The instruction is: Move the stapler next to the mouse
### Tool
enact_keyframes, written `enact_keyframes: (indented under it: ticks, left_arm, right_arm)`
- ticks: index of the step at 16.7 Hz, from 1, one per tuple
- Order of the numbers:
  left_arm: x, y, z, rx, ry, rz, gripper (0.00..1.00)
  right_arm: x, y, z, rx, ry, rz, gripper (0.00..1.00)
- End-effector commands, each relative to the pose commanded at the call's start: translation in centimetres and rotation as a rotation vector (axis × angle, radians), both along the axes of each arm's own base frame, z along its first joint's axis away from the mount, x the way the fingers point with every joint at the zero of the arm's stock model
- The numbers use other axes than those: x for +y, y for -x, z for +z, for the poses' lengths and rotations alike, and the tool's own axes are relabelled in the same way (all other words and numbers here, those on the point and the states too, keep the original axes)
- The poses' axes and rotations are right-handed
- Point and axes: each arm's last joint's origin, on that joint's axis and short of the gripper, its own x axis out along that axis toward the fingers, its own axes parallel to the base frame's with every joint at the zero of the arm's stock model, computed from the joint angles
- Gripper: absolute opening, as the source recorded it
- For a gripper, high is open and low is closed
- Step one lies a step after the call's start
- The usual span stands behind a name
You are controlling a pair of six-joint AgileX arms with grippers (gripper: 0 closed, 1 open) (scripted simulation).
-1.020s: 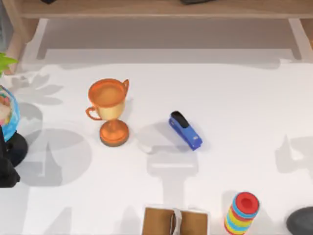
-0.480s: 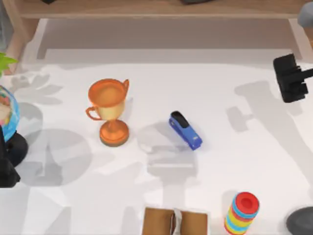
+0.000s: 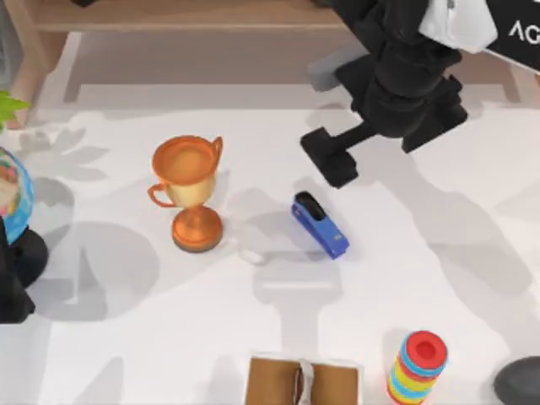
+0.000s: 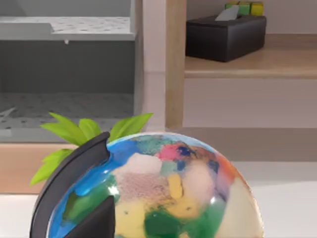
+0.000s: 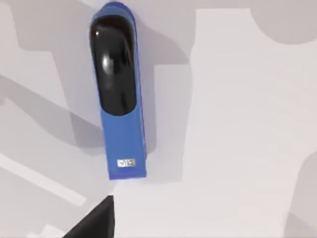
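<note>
Right gripper (image 3: 331, 159) newly above stapler (image 3: 320, 224).

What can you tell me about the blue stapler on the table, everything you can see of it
The stapler is small and elongated, with a blue body and a glossy black top over one end; the surface looks like smooth plastic. The right wrist view shows a small label near its blue end. It lies flat and closed on the white table, set diagonally near the middle, black end toward the far side, right of the orange trophy. Nothing touches it: the right gripper hovers just beyond its black end.
</note>
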Motion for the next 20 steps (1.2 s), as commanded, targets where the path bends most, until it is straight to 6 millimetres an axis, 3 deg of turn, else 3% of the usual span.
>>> enact_keyframes:
  ticks: [3,6,13,20]
  left_arm:
    - [0.0,0.0,0.0,0.000,0.000,0.000,1.00]
    - [0.0,0.0,0.0,0.000,0.000,0.000,1.00]
    - [0.0,0.0,0.0,0.000,0.000,0.000,1.00]
    - [0.0,0.0,0.0,0.000,0.000,0.000,1.00]
  right_arm:
    - [3.6,-1.3,-3.6,0.097,0.038,0.050,1.00]
    - [5.5,-1.7,-5.6,0.145,0.055,0.078,1.00]
    - [5.5,-1.8,-6.0,0.151,0.057,0.079,1.00]
    - [5.7,-1.7,-10.7,0.150,0.056,0.082,1.00]
